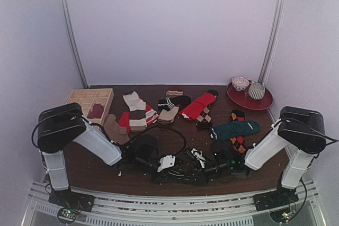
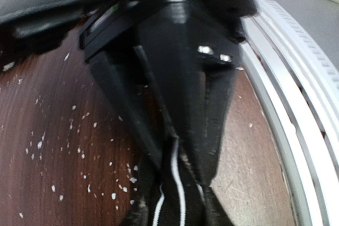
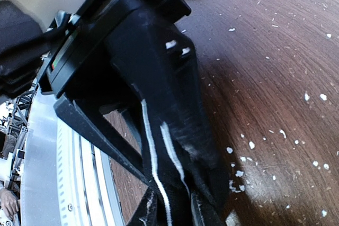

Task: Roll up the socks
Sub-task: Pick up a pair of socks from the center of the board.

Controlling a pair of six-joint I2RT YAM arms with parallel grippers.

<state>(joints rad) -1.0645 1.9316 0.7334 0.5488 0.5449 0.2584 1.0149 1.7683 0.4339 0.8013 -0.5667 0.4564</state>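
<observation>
Across the dark brown wooden table (image 1: 267, 130), the left arm (image 1: 98, 144) and the right arm (image 1: 265, 149), both white-and-black, are reached inward from the near corners. The left gripper (image 2: 177, 181) and the right gripper (image 3: 177, 183) are thereby set close together near the front edge. At the far left a pale wooden compartment box (image 1: 90, 98) is seen, with a maroon fabric item (image 1: 96, 110) in one near compartment. At the far right a round red plate (image 1: 265, 102) is loaded with two patterned pieces of crockery. Between box and plate the loose fabric socks (image 1: 175, 101) are spread, among them a dark teal sock (image 1: 235, 129), a red sock (image 1: 197, 105), a cream-and-brown striped sock (image 1: 136, 110) and a tan sock (image 1: 114, 129). A black sock with thin white stripes (image 2: 172, 205) is held between the two grippers, low over the table. Each pair of jaws is pressed together on one end of it.
</observation>
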